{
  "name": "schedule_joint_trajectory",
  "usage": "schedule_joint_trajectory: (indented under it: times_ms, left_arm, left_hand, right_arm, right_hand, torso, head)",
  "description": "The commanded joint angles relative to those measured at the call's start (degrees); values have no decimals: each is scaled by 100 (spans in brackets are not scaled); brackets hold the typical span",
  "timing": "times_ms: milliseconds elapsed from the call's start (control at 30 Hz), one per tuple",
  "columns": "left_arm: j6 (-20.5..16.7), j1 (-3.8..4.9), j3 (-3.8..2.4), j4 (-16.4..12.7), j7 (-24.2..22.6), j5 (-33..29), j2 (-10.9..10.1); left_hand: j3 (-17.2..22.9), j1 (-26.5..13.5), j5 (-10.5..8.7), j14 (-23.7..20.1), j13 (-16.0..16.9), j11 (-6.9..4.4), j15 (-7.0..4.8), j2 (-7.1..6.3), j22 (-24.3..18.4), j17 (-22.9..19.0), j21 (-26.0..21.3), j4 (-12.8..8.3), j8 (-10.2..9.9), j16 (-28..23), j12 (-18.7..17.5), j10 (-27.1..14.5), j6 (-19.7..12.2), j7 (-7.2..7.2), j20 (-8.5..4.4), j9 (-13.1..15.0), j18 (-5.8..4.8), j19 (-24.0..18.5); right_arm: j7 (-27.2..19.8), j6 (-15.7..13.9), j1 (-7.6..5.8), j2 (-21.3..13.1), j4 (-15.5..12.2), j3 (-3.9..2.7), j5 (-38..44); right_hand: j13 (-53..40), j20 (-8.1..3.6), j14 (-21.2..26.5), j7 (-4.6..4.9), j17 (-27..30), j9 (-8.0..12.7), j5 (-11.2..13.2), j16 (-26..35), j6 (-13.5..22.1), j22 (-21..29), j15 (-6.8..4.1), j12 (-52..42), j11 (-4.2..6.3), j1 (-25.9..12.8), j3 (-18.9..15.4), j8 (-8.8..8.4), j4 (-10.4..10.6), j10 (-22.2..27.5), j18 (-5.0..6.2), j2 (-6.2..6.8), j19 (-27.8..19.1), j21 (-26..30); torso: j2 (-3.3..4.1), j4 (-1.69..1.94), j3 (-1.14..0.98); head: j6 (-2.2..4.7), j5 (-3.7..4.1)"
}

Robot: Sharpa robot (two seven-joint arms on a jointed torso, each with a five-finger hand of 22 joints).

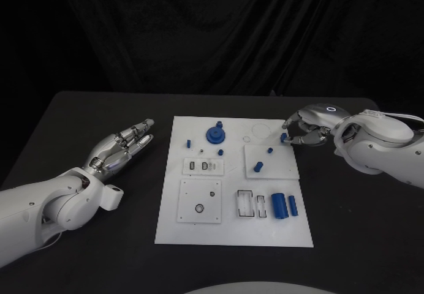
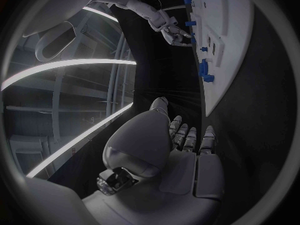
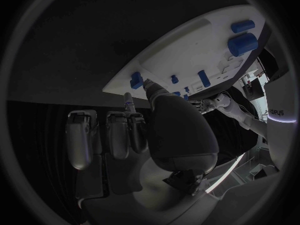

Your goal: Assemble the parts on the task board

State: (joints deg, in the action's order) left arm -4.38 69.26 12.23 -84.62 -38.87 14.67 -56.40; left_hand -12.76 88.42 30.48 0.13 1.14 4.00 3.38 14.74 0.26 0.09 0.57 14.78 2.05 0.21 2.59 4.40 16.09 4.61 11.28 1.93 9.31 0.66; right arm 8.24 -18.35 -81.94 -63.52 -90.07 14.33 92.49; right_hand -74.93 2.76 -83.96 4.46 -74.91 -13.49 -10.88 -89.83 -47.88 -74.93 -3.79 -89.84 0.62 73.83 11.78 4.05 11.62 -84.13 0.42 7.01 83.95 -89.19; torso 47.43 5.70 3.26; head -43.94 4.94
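Observation:
The white task board (image 1: 234, 229) lies in the middle of the black table. My right hand (image 1: 305, 131) is at the board's far right edge, where its thumb and a finger are around a small blue part (image 1: 284, 137); the right wrist view shows that part (image 3: 136, 80) at the board's edge between the fingertips (image 3: 150, 86). My left hand (image 1: 124, 147) hovers left of the board with fingers stretched out and apart, holding nothing, as the left wrist view of the hand (image 2: 184, 145) confirms. A blue round part (image 1: 215, 133), a blue cylinder (image 1: 278, 205) and a blue bar (image 1: 292, 206) sit on the board.
Small blue pegs (image 1: 188, 143) (image 1: 258, 165) (image 1: 268, 149) stand on the board. Raised white blocks (image 1: 201, 166) (image 1: 200, 201) and two outlined slots (image 1: 252, 204) lie among them. Bare black table surrounds the board, with a black curtain behind.

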Motion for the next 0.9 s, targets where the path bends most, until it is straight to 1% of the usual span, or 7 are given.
schedule_joint_trajectory:
  times_ms: [33, 300, 700, 833, 900]
  left_arm:
    - [84, -9, -4, -2, -884, 8, 10]
    - [102, -11, -4, 14, -875, 8, 16]
    - [131, -14, -4, 20, -866, 8, 22]
    - [139, -15, -4, 22, -859, 8, 22]
    - [141, -15, -4, 23, -857, 8, 21]
  left_hand:
    - [41, 65, 36, -13, -6, 30, 45, 6, 8, -9, -5, -3, -9, -21, -27, -5, -24, 9, 45, 2, 106, -14]
    - [45, 66, 36, -13, -6, 31, 46, 7, 8, -9, -5, -5, -8, -21, -26, -5, -21, 24, 48, 3, 106, -14]
    - [51, 67, 38, -13, -4, 38, 51, 12, 10, -9, -3, -7, -5, -21, -23, 1, -5, 41, 54, 5, 106, -12]
    - [54, 67, 37, -13, -4, 44, 54, 13, 10, -9, -2, -8, -5, -21, -21, 4, -4, 47, 57, 5, 106, -11]
    - [58, 68, 38, -13, -3, 54, 59, 15, 11, -9, -1, -10, -4, -21, -19, 8, -2, 60, 63, 5, 106, -10]
  right_arm:
    - [168, 62, 21, 8, 17, -2, 21]
    - [197, 84, 33, 48, 36, -2, 21]
    - [291, 184, 53, 86, 59, -2, 21]
    - [309, 206, 64, 100, 68, -2, 21]
    - [314, 211, 68, 105, 71, -2, 21]
  right_hand:
    - [-1507, -38, -604, 34, -1509, 4, 12, -17, 17, -1472, -18, -16, -16, 50, -28, 11, 2, -587, -16, 9, 558, 9]
    - [-1507, -32, -604, 40, -1509, -7, 81, -17, -5, -1471, -11, -16, -23, 97, -57, 26, 11, -587, -15, 39, 556, 14]
    - [-1507, -25, -604, 47, -1509, -18, 68, -17, 33, -1461, -4, -16, -30, 239, -52, 13, -22, -587, -8, 35, 543, 39]
    - [-1507, -22, -604, 44, -1509, -61, 69, -17, -56, -1459, -3, -16, -29, 297, -56, 68, -24, -587, -6, 16, 539, 47]
    - [-1507, -22, -604, 43, -1509, -87, 15, -17, -91, -1458, -4, -16, -27, 332, -54, 90, -30, -587, -5, 2, 538, 50]
  torso:
    - [2, 1, 1]
    - [2, 5, 3]
    - [2, -3, 1]
    - [0, -1, 2]
    - [0, 0, 4]
  head:
    - [-4, -4]
    - [-13, -5]
    - [-28, -13]
    - [-36, -14]
    - [-41, -11]
